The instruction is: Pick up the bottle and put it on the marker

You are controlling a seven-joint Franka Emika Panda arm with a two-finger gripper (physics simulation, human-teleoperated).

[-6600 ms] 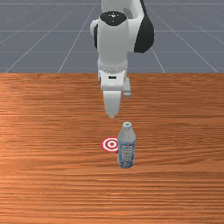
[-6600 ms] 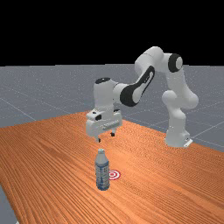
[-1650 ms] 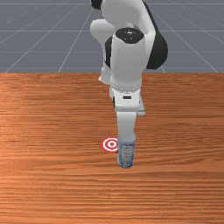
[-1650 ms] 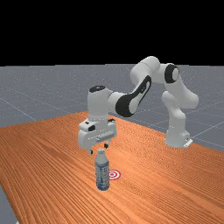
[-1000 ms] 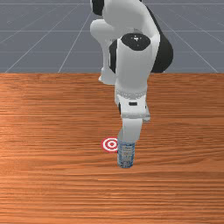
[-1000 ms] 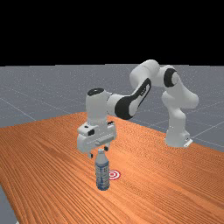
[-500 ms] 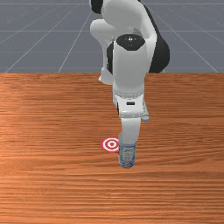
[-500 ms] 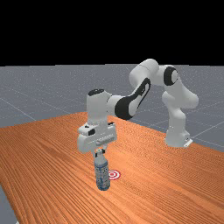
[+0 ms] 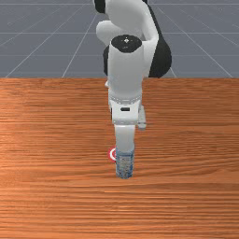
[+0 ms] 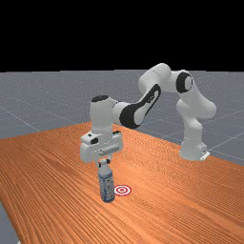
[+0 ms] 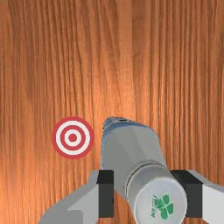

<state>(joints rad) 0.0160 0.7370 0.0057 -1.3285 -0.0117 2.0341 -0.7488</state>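
Note:
In the far view my gripper [image 10: 104, 163] is shut on the cap of the bottle [image 10: 106, 184]. The bottle leans a little, its top toward the far view's left; whether its base touches the table I cannot tell. Beside it, on the far view's right, lies the red and white marker [image 10: 122, 190]. The front view has the bottle [image 9: 124, 164] partly covering the marker [image 9: 111, 154]. In the wrist view the gripper [image 11: 150, 193] has the white cap [image 11: 159, 201] between its dark pads, with the marker [image 11: 73, 138] apart from the bottle.
The wooden table [image 9: 56, 149] stretches around the bottle and marker. In the far view the arm's base [image 10: 193, 150] stands at the table's far right.
The gripper has closed on the bottle's cap since a second ago. Hand and bottle have moved toward the front view's left, and the bottle has tipped slightly. The marker lies where it was.

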